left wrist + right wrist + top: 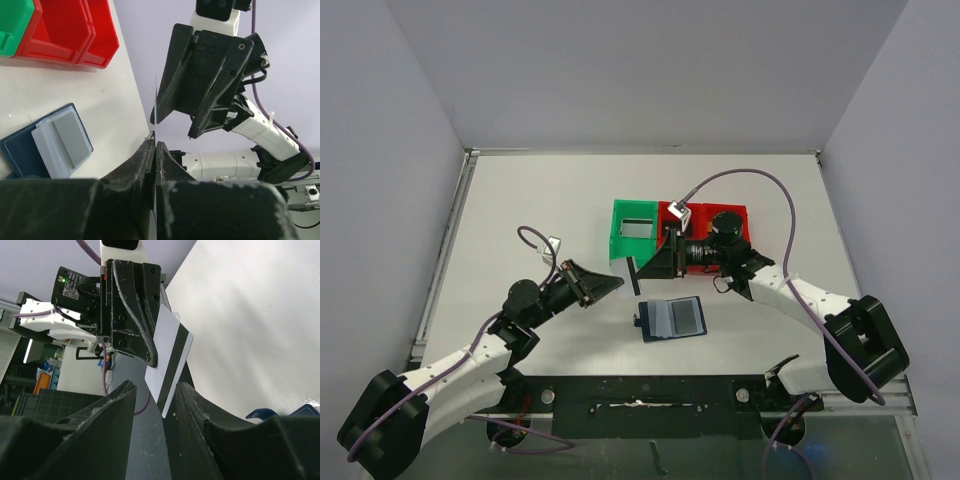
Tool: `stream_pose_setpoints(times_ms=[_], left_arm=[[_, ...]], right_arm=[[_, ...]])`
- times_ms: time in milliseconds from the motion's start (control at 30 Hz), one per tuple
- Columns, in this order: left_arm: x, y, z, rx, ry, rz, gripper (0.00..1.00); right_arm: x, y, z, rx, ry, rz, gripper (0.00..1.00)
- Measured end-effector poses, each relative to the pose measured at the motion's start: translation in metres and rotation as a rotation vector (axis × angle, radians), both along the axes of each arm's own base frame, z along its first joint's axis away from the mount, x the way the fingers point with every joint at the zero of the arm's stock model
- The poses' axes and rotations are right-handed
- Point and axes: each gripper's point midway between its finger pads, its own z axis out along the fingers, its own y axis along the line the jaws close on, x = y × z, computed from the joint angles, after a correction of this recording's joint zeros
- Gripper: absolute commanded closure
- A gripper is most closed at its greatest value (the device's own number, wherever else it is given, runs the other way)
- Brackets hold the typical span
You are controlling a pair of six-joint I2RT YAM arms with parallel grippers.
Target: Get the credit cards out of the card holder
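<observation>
**Materials and finish, as seen**

Cover of the card holder (672, 319): navy, matt, pale stitching; cloth or leather, cannot tell. Its pockets (62, 142): translucent bluish plastic, slight sheen. The credit card (169, 360): smooth pale plastic, dark stripe. At 12 o'clock from the holder, red trays (70, 30) and green tray (620, 240): glossy moulded plastic. White table (540, 200): matt. On the right gripper (156, 386), fingers (100, 425): black plastic, matt, scuffed.

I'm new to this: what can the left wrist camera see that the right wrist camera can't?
Only the left wrist view shows the red trays, the green tray and the open card holder's clear pockets. Only the right wrist view shows the held credit card's flat face, pale with a dark stripe. Both show that card pinched in the left gripper, seen edge-on in the left wrist view, and the white table.
</observation>
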Motion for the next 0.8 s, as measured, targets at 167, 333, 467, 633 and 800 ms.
stream_pose_setpoints(times_ms=[167, 333, 467, 633, 800], left_arm=[[-0.002, -0.001, 0.006, -0.021, -0.016, -0.013, 1.0], [-0.004, -0.003, 0.009, -0.035, -0.02, -0.034, 1.0], [-0.005, -0.005, 0.013, -0.051, -0.036, -0.048, 1.0], [-0.007, -0.006, 0.016, -0.059, -0.048, -0.057, 0.91], [-0.007, -0.005, 0.01, -0.033, -0.039, -0.052, 0.43]], right_arm=[[0.001, 0.002, 0.001, 0.018, 0.015, 0.015, 0.65], [-0.002, 0.003, 0.005, 0.036, 0.024, 0.037, 0.73], [-0.002, 0.004, 0.006, 0.047, 0.033, 0.045, 0.92], [-0.002, 0.003, 0.007, 0.052, 0.044, 0.049, 1.0], [0.0, 0.0, 0.009, 0.054, 0.037, 0.043, 1.0]])
